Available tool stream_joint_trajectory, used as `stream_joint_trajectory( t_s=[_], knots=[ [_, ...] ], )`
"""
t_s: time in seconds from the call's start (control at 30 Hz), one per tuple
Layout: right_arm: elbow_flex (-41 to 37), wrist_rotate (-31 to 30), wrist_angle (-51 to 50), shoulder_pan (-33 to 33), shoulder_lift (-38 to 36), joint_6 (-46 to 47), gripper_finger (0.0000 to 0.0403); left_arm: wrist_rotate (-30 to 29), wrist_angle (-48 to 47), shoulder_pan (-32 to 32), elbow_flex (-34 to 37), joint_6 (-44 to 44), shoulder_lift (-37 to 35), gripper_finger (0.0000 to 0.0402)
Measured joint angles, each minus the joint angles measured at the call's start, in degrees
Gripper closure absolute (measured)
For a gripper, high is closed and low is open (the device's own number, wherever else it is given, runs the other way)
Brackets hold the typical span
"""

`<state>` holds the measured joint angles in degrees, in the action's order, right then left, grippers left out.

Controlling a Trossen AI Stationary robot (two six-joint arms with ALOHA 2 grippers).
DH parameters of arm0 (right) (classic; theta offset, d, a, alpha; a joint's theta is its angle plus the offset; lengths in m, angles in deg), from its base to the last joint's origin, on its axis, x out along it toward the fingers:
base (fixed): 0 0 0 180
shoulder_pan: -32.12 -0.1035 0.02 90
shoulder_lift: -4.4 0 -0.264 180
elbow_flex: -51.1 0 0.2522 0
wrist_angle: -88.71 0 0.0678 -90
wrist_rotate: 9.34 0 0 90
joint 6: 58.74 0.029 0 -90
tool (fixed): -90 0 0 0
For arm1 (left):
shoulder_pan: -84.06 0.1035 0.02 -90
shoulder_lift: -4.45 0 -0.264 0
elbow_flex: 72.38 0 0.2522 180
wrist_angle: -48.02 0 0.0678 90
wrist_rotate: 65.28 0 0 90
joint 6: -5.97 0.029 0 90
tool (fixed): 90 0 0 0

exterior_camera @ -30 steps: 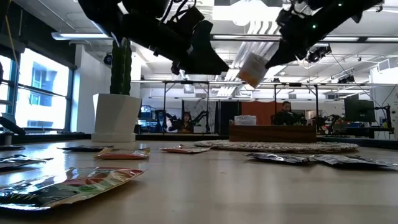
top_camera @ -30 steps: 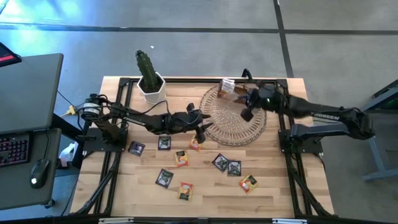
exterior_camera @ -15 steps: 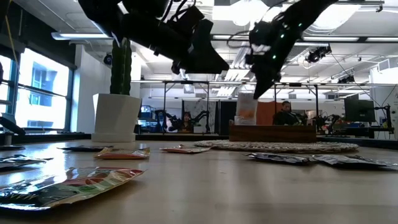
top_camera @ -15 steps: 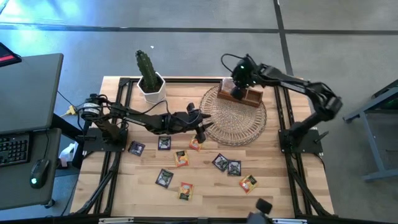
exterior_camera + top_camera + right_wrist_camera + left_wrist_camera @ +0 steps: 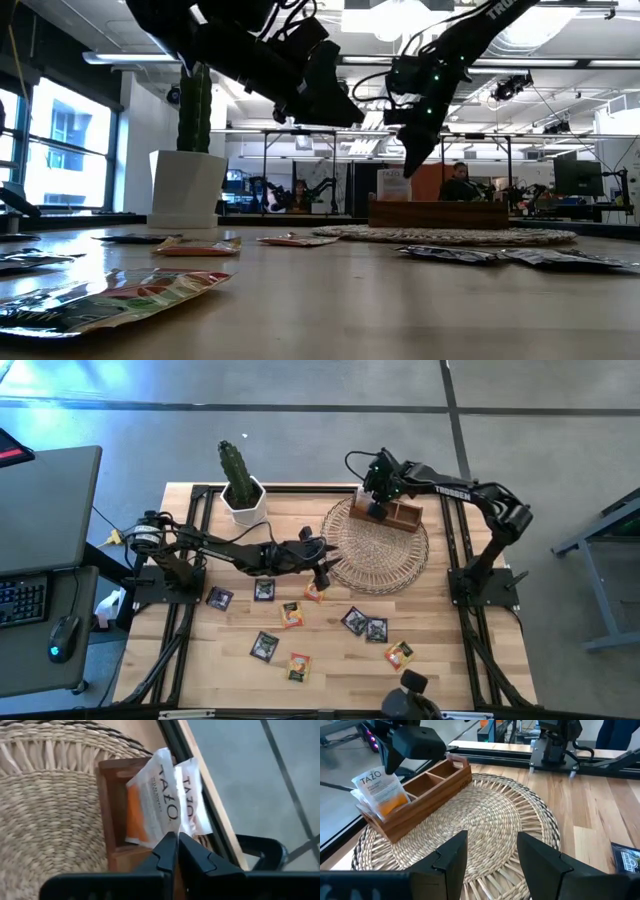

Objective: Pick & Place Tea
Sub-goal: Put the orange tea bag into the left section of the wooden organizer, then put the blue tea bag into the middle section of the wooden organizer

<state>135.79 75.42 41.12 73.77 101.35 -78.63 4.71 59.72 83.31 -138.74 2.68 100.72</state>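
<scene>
My right gripper (image 5: pixel 377 503) hangs over the far-left end of the brown wooden box (image 5: pixel 396 513), which rests on the round wicker mat (image 5: pixel 375 550). Its fingers are shut at an orange-and-white tea sachet (image 5: pixel 150 800) that stands in the box's end compartment beside another white sachet (image 5: pixel 192 795). My left gripper (image 5: pixel 492 855) is open and hovers above the mat's near-left rim (image 5: pixel 330 565), touching nothing. Several black and orange sachets (image 5: pixel 291 614) lie flat on the table in front of the mat. My right gripper comes from above, pointing down, and its shut fingertips (image 5: pixel 167 845) meet the upper edge of the orange-and-white sachet (image 5: pixel 161 832). The fingers hide the pinch itself. The sachet stands tilted, its lower orange part (image 5: pixel 390 802) down inside the end compartment.
A cactus in a white pot (image 5: pixel 241 495) stands at the table's far edge, left of the mat. The box's other compartments (image 5: pixel 427 780) show bare wood. Loose sachets (image 5: pixel 376 629) are scattered over the near half of the table. Black frame rails (image 5: pixel 455 550) run along both sides.
My right gripper has swung from above the mat's right part toward the far-left end of the box and come down. The sachet it carried hung clear in the air; now it stands in the end compartment. The left arm has kept still.
</scene>
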Motion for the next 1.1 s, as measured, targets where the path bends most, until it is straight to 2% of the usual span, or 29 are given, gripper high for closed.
stream_joint_trajectory(
  t_s=[0.27, 0.47, 0.67, 0.87, 1.1],
  knots=[
    [0.00, -0.31, 1.38, -0.20, 0.00, 0.17, 0.0332, 0.00, -0.15, 0.00, 0.00, 0.00, 0.00, 0.0232],
    [-0.07, -3.65, -0.14, -2.99, -3.57, -0.31, 0.0297, -0.04, -1.62, 0.00, 0.00, -0.02, 0.00, 0.0232],
    [-0.07, -1.32, -5.39, -12.59, -11.43, 0.12, 0.0297, -0.04, -6.37, -0.11, 0.00, -2.38, -3.61, 0.0232],
    [-0.61, 2.74, -6.55, -23.34, -17.98, 3.26, 0.0295, -0.05, -20.43, -0.02, 0.00, -4.91, -12.98, 0.0232],
    [-0.63, 5.77, -4.41, -30.72, -21.22, 8.68, 0.0295, 3.03, -32.19, -0.04, -0.02, -8.00, -21.72, 0.0232]
  ],
)
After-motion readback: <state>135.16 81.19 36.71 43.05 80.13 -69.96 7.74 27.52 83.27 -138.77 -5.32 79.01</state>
